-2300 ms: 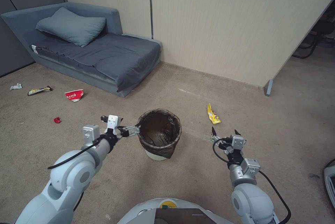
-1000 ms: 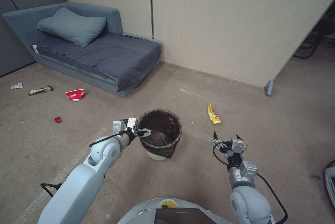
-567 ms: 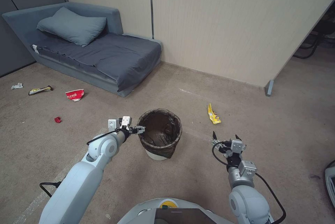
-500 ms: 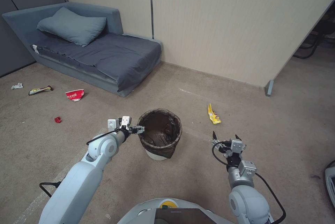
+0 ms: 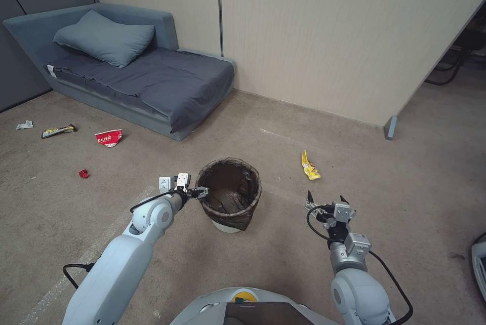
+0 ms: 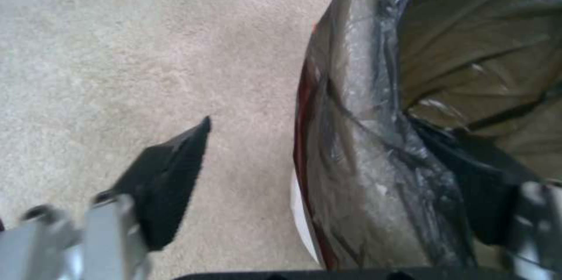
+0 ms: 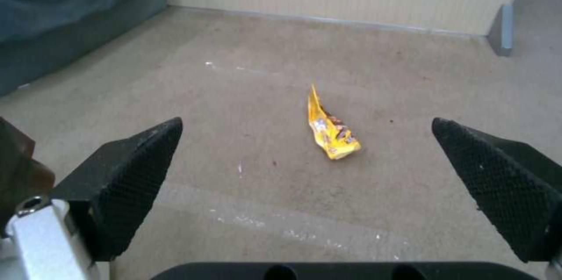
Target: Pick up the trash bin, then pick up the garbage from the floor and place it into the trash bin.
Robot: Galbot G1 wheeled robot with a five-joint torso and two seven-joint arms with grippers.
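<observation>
Trash bin (image 5: 229,193), a small round white plastic bucket lined with a dark brown-black bag folded over its rim, is standing upright on the tan-brown short-pile carpet floor (image 5: 283,264) just ahead of us, in front of the grey-blue upholstered daybed (image 5: 136,79). We are reaching our left gripper (image 5: 201,193) to the bin's left rim; in the left wrist view one black serrated fingertip (image 6: 170,174) is sitting outside the wall over bare carpet, with a clear gap to the bag, while the other finger is showing inside the bin against the liner (image 6: 375,148) (so the rim lies between the two, not yet pinched). The jaws are spread wide and are gripping nothing. We are holding our right gripper (image 5: 327,198) low over the carpet to the right of the bin, its two textured black pads (image 7: 131,170) far apart and empty. Beyond it, a crumpled yellow snack wrapper (image 5: 309,165) is lying on the floor, well apart from the bin. Off to the left, near the daybed's foot, other litter is lying scattered: a red-and-white crumpled packet (image 5: 108,137), a small red scrap (image 5: 83,173), a long snack-bar wrapper (image 5: 58,131) and a white tissue (image 5: 24,125).
</observation>
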